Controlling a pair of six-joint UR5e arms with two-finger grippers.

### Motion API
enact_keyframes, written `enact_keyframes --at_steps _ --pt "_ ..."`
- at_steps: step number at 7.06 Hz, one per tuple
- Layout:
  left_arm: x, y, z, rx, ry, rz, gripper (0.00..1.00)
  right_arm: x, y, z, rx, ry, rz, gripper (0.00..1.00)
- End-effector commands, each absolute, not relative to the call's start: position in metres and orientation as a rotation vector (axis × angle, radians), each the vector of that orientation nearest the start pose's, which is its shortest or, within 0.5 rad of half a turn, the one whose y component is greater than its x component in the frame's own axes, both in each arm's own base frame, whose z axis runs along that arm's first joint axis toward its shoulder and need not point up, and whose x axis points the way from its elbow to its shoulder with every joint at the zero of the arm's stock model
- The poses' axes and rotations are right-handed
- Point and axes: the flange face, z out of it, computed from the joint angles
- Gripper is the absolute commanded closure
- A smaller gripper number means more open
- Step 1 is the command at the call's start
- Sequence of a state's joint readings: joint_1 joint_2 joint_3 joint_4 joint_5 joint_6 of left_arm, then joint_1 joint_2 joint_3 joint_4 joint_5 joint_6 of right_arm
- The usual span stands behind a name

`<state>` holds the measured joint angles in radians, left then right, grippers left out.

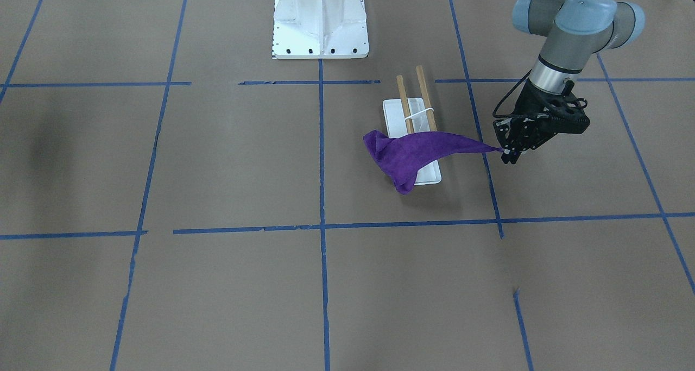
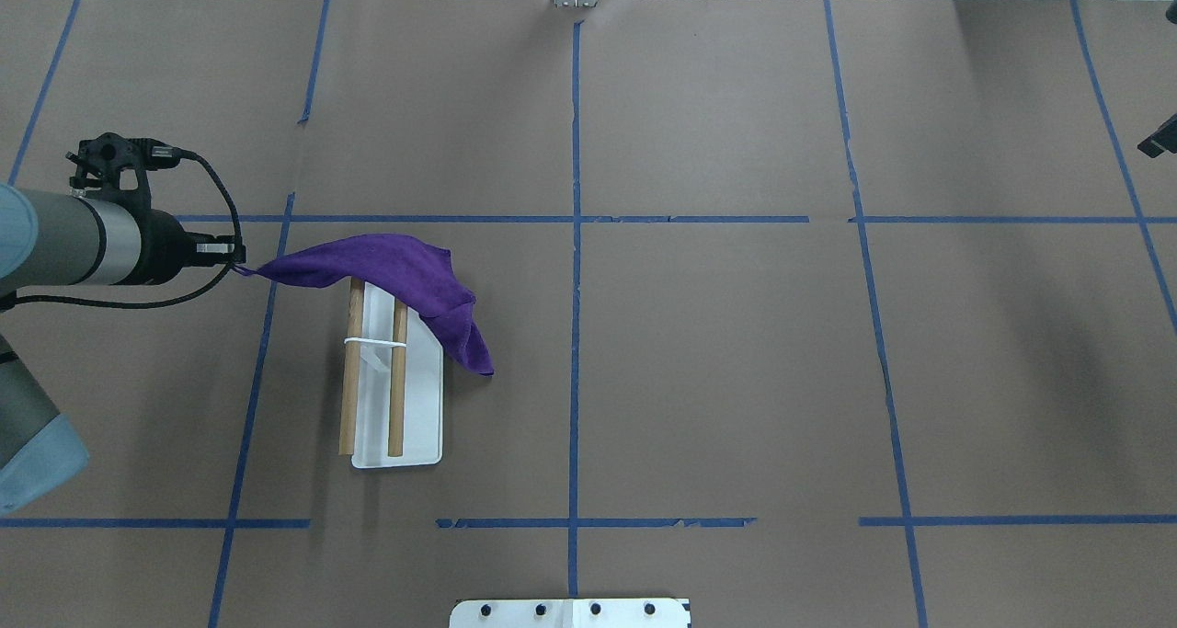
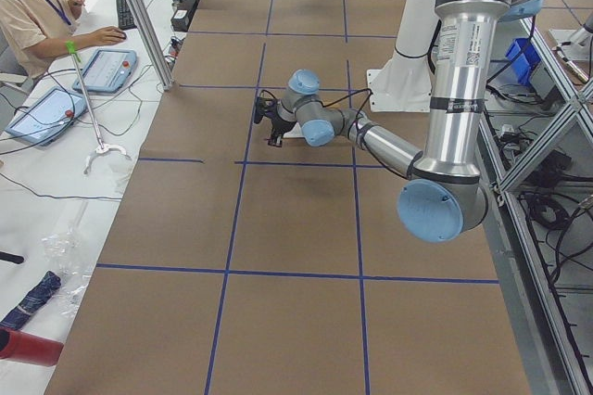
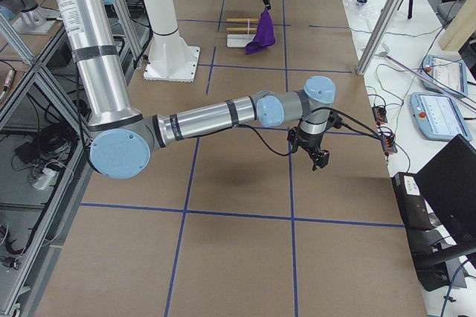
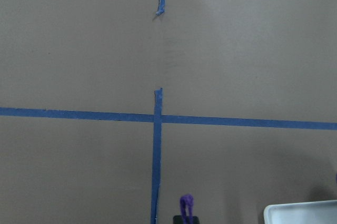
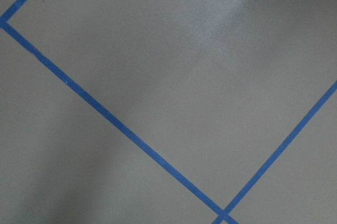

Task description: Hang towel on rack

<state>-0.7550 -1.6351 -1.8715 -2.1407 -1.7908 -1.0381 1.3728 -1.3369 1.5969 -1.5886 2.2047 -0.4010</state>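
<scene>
Your counter (image 2: 736, 380) is brown paper, gridded with blue tape (image 2: 575, 334). Only the side views show you the aluminium frame (image 3: 139, 15) around it and a person (image 3: 32, 6) seated at a white desk. The white pedestal (image 1: 320, 23) stands at the robot's edge. The rack (image 2: 418, 407) lies in the left half, its two rods (image 2: 397, 380) parallel. The purple towel (image 2: 395, 265) drapes across the far rod ends, with one end hanging down beside the rack. Its opposite corner is stretched out to the left fingers (image 1: 509, 155), which are pinched tight on it. The left wrist view shows you only a purple loop there. The right fingers (image 4: 320, 159) hover well apart from the rack, and they are wide open.
</scene>
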Motion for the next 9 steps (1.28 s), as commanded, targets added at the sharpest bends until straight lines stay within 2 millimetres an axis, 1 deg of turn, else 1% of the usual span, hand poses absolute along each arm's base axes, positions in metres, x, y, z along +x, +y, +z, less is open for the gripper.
enact_keyframes --at_steps 1,2,3,4,5,6,7,8,9 --pt "0.291 -0.449 0.442 0.471 0.796 0.073 0.00 -0.005 -0.574 0.565 0.258 -0.619 -0.572 0.00" --pt "0.265 -0.458 0.452 0.501 0.753 0.132 0.00 0.022 -0.570 0.573 0.252 -0.612 -0.511 0.00" --pt "0.231 -0.464 0.466 0.502 0.742 0.210 0.00 0.039 -0.549 0.600 0.195 -0.618 -0.406 0.00" --pt "0.179 -0.467 0.488 0.512 0.710 0.270 0.00 0.058 -0.524 0.630 0.140 -0.619 -0.319 0.00" --pt "0.130 -0.471 0.507 0.506 0.666 0.321 0.00 0.081 -0.510 0.652 0.112 -0.615 -0.265 0.00" --pt "0.073 -0.480 0.518 0.501 0.600 0.312 0.00 0.098 -0.500 0.674 0.081 -0.628 -0.216 0.00" --pt "0.020 -0.487 0.538 0.373 0.615 0.215 0.00 0.099 -0.493 0.681 0.066 -0.635 -0.203 0.00" --pt "0.011 -0.481 0.561 0.183 0.649 0.146 0.00 0.098 -0.491 0.683 0.061 -0.647 -0.196 0.00" --pt "-0.040 -0.468 0.574 0.163 0.639 0.053 0.00 0.096 -0.490 0.685 0.051 -0.674 -0.174 0.00"
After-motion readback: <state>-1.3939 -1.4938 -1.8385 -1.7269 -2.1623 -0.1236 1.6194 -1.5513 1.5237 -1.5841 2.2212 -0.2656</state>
